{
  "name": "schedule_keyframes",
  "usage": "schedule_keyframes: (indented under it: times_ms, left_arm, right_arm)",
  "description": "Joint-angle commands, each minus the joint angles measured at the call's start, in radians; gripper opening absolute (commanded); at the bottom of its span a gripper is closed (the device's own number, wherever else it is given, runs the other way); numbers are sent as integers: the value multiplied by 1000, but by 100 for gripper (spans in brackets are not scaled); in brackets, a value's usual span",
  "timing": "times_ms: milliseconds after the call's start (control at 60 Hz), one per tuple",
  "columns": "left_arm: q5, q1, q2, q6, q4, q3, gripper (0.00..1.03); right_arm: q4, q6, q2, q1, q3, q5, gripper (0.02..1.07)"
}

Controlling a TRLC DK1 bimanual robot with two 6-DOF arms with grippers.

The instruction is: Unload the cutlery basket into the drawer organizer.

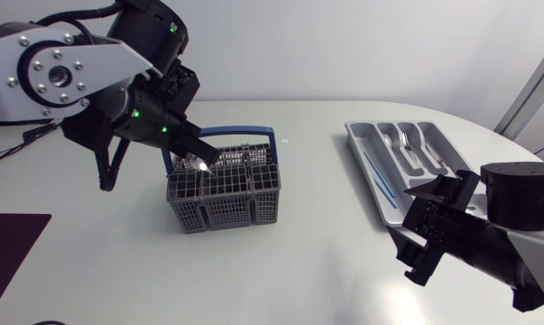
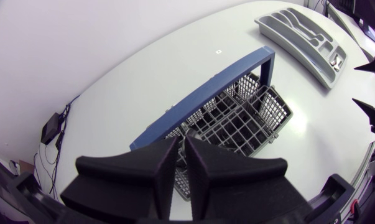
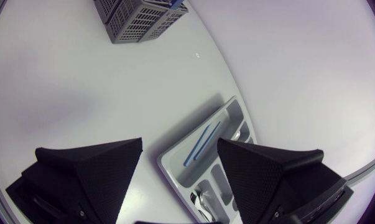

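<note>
Our left gripper [image 1: 203, 158], over the cutlery basket [image 1: 225, 194], was closed on a silver utensil [image 1: 196, 164] — the drawer organizer [image 1: 366, 144] lay well apart at its three o'clock, nearer our right gripper [image 3: 180, 143], which stood wide open.

Cutlery basket [image 3: 134, 22] half out of right wrist view; its contents indistinct

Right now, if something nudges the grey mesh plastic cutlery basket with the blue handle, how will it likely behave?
The grey mesh plastic cutlery basket probably weighs little, given openwork walls, so it may slide on the white table. Pushed high on its tall blue handle, it might tip.
</note>
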State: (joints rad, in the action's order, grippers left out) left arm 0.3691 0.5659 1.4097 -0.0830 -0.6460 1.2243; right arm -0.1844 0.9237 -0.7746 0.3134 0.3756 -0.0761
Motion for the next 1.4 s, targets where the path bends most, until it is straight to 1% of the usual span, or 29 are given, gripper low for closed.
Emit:
schedule_keyframes:
  times_ms: [0, 283, 450, 667, 717, 817, 967, 1150, 1383]
  left_arm:
    - [10, 2, -18, -14, -3, 7, 12]
    - [8, 14, 14, -6, -9, 12, 34]
    - [8, 15, 32, -4, -26, 24, 34]
    - [8, -11, 63, 12, -46, 30, 33]
    - [8, -21, 69, 17, -46, 32, 29]
    - [8, -35, 78, 20, -46, 34, 29]
    - [8, -37, 34, 20, -55, 37, 29]
    - [8, -51, -3, 17, -98, 80, 29]
    - [8, -54, -23, 15, -113, 57, 29]
  right_arm:
    - [-6, 4, -11, 12, -17, -8, 89]
    - [-9, 4, -12, 16, -23, -11, 89]
    - [-7, 9, -11, 13, -29, -11, 89]
    - [-7, 9, -11, 16, -33, -10, 89]
    - [-7, 10, -9, 15, -35, -10, 89]
    - [-7, 10, -9, 15, -37, -8, 89]
    - [-6, 21, -6, 12, -49, -4, 89]
    - [0, 21, -6, 12, -49, -2, 89]
    - [0, 21, -6, 12, -49, -2, 89]
